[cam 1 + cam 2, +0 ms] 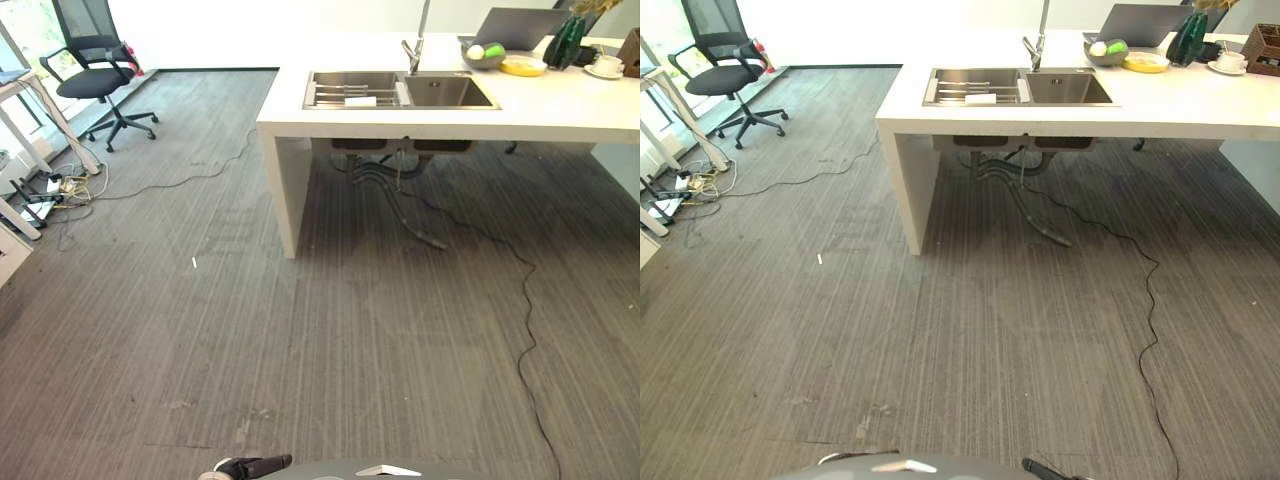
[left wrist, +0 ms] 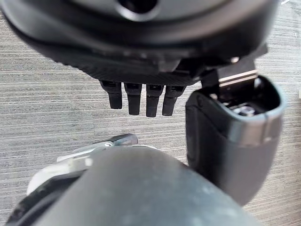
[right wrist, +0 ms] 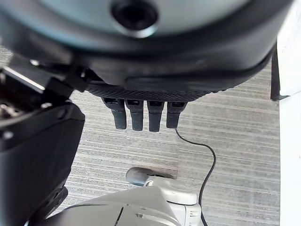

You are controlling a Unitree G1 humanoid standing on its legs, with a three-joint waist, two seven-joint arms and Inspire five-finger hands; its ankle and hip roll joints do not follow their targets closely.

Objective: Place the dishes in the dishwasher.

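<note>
A white counter (image 1: 560, 115) stands ahead at the upper right, with a steel double sink (image 1: 445, 92) set in it. The sink's left basin holds a wire rack (image 1: 345, 95). Behind the sink are a grey bowl (image 1: 482, 58) with fruit, a yellow plate (image 1: 523, 67) and a white cup on a saucer (image 1: 606, 66). My left hand (image 2: 141, 101) hangs over the grey carpet with straight fingers and holds nothing. My right hand (image 3: 141, 115) is also open and empty above the carpet. Both hands are far from the counter.
A faucet (image 1: 415, 45), a laptop (image 1: 520, 25) and a green bottle (image 1: 567, 42) also stand on the counter. Drain pipes (image 1: 400, 180) hang under the sink. A black office chair (image 1: 95, 70) and a tangle of cables (image 1: 50, 190) are at the far left. Wide carpet lies between.
</note>
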